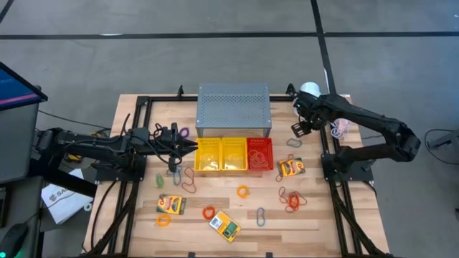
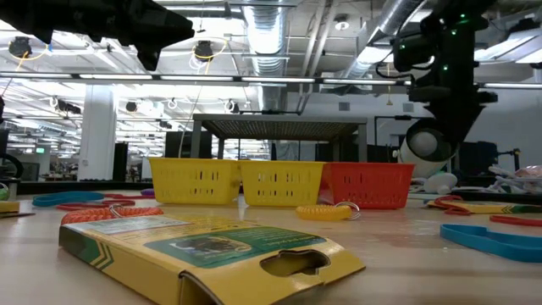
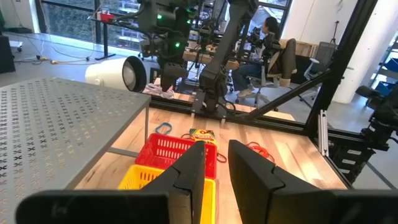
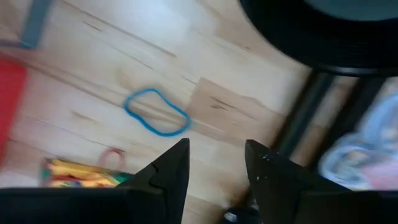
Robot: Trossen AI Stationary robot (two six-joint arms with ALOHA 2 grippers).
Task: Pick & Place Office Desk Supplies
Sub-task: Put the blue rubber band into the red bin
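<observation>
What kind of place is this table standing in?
Probably a robotics lab or workshop in an open industrial hall. Bare ducts run under the ceiling, a person sits at a desk behind the table, and the wooden table sits in a black metal frame with two arms mounted on it.

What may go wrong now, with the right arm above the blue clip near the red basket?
1. The blue oval clip lies flat on the wooden table; the right gripper, jaws open and empty, may slide over it.
2. The clip is close to the red mesh basket, so descending jaws might hit its wall.
3. The left gripper hovers high above the yellow mesh basket and could nudge it only if lowered.
</observation>
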